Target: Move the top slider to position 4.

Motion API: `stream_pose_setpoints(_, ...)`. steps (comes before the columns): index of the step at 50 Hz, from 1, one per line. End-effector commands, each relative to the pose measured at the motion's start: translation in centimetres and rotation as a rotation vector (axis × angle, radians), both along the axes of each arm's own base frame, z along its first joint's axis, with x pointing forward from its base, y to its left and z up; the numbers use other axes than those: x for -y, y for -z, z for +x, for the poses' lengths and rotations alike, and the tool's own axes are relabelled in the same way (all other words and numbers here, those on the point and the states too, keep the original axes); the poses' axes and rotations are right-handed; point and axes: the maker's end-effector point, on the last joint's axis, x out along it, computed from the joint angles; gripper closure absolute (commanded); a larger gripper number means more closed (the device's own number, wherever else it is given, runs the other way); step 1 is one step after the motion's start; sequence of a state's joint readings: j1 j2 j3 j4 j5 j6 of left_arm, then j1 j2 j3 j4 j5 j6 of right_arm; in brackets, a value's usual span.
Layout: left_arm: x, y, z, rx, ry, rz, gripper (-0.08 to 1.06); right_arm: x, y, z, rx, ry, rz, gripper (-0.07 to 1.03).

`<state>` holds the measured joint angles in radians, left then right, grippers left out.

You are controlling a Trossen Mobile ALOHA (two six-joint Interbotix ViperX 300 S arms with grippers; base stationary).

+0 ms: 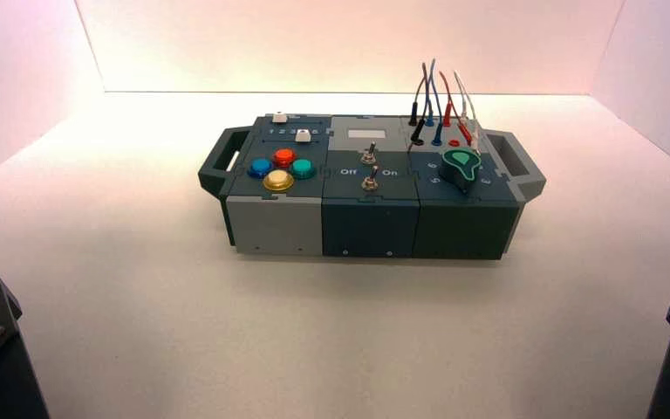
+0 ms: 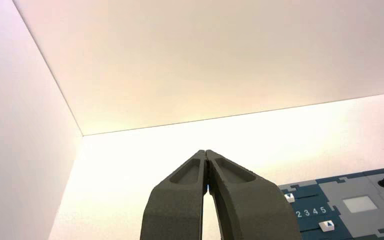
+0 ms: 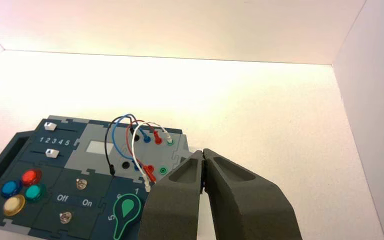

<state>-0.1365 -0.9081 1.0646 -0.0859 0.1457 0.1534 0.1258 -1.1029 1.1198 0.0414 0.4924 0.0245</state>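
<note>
The move looks wholly undone: the top slider, a small white rectangular knob on a dark teal track (image 3: 50, 126), sits just beyond the row of white printed digits (image 3: 54, 141), towards its low end, around 1 or 2, short of the white printed numeral 4 (image 3: 60, 142). The similar white lower slider (image 3: 52, 153), on the near side of that row, isn't part of the job. The left gripper, black and tapered (image 2: 205, 151), is well apart from the digits, its fingertips together on nothing; the matching right gripper (image 3: 203, 150) waits off to their right, also closed and empty. Reaching, contact and the whole slide towards the higher digits remain.
</note>
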Motion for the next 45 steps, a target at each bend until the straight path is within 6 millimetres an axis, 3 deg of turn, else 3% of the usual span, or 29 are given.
stream_pose_setpoints(1, -0.1, -0.9, 0.3, 0.021, -0.006, -0.006, 1.01, -0.2, -0.8, 0.3, 0.021, -0.005, 0.004, 0.99)
stream_pose_setpoints(17, -0.1, -0.8, 0.3, 0.016, -0.006, -0.007, 1.01, -0.3, -0.9, 0.1, 0.022, -0.011, 0.011, 0.99)
stream_pose_setpoints(24, -0.1, -0.6, 0.6, 0.008, -0.006, -0.006, 1.01, -1.6, -0.8, 0.1, 0.007, -0.067, 0.014, 0.99)
stream_pose_setpoints(31, 0.0, -0.5, 1.2, -0.007, -0.006, -0.003, 1.01, -4.2, -0.1, 0.3, -0.072, -0.172, 0.014, 0.99)
stream_pose_setpoints(40, 0.1, -0.6, 1.9, -0.023, -0.006, -0.001, 1.01, -10.3, 0.3, 1.6, -0.209, -0.339, 0.066, 0.99)
stream_pose_setpoints(41, 0.1, -0.6, 1.9, -0.023, -0.006, -0.001, 1.01, -10.3, 0.3, 1.6, -0.209, -0.339, 0.066, 0.99)
stream_pose_setpoints(45, 0.0, -0.5, 1.8, -0.028, -0.009, 0.001, 1.01, -13.7, 0.4, 2.5, -0.270, -0.409, 0.073, 0.99)
